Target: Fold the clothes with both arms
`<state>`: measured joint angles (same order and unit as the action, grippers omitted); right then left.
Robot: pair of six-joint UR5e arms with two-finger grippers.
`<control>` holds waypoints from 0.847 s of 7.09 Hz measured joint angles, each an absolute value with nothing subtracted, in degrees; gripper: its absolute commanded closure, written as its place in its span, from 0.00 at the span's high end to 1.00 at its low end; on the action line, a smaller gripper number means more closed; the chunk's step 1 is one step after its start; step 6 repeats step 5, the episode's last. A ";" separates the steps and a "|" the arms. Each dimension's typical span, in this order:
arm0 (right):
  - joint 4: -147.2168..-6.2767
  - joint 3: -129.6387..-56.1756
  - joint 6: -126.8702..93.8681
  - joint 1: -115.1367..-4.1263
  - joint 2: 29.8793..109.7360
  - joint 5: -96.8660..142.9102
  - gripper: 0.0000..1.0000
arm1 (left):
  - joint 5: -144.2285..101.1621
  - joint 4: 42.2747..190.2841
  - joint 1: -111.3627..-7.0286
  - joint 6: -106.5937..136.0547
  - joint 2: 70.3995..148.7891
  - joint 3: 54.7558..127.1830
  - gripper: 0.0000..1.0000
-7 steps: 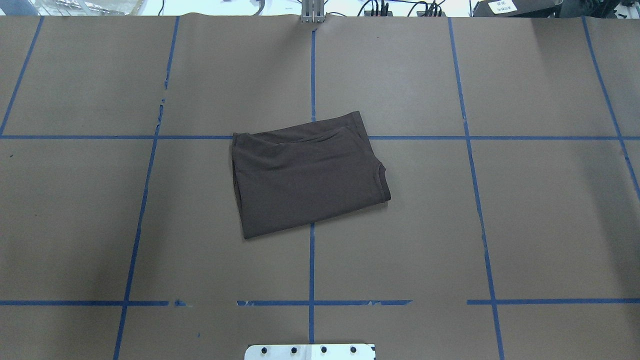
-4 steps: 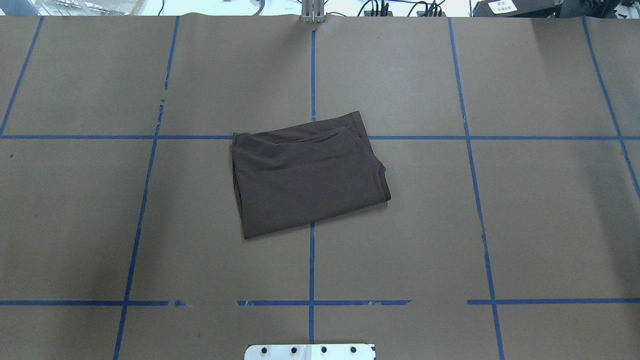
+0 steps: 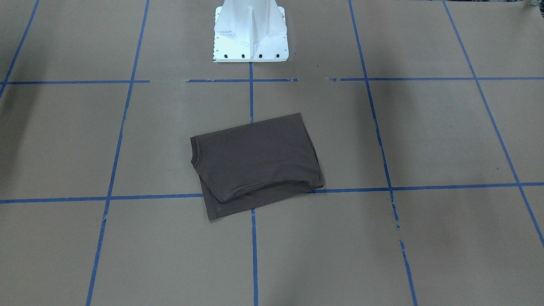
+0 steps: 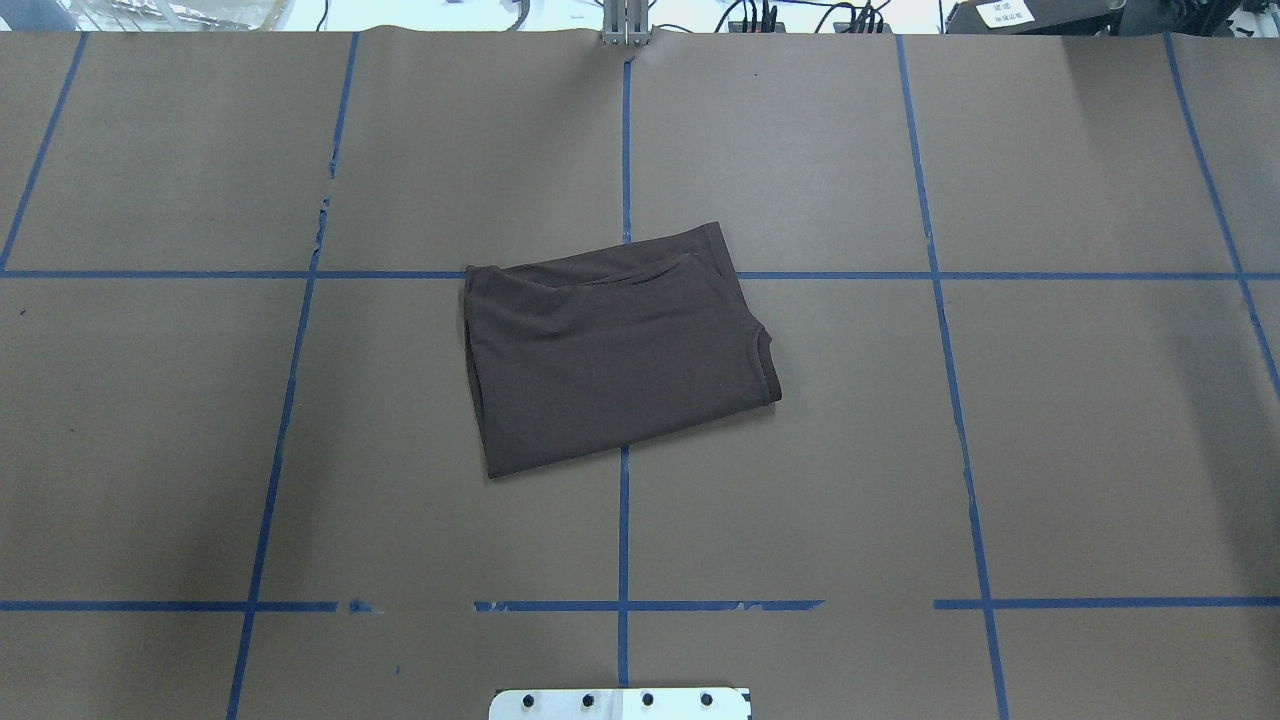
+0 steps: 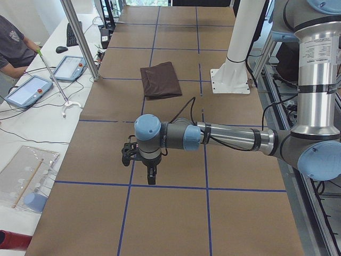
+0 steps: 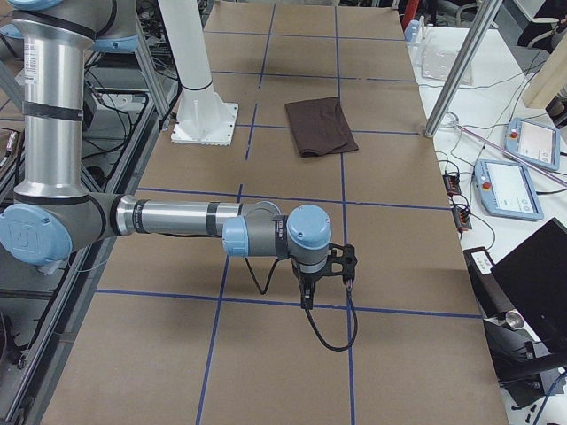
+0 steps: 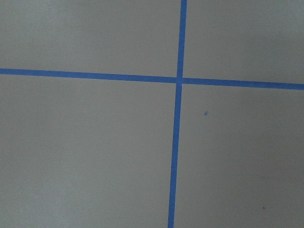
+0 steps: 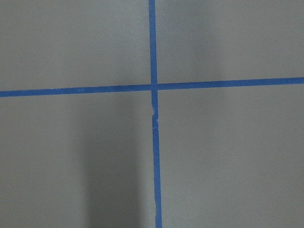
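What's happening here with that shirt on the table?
Nobody is handling anything right now. The dark brown T-shirt lies folded into a rough rectangle in the middle of the table. The left arm and the right arm hover over opposite ends, well away from it, so the folding looks done.

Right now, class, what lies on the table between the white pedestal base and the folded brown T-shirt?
Nothing but brown table covering crossed by blue tape lines lies between the pedestal base and the T-shirt, as the exterior front-facing view shows.
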<state>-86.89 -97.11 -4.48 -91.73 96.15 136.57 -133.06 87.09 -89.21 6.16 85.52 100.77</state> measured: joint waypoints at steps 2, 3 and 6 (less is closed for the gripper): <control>-86.86 -97.04 -4.46 -91.74 96.15 136.37 1.00 | -133.12 87.10 -89.21 6.11 85.52 100.96 1.00; -86.84 -97.04 -4.42 -91.75 96.18 136.38 1.00 | -133.14 87.12 -89.21 6.09 85.49 101.13 1.00; -86.87 -97.03 -4.40 -91.72 96.14 136.47 1.00 | -133.15 87.18 -89.21 5.97 85.39 101.26 1.00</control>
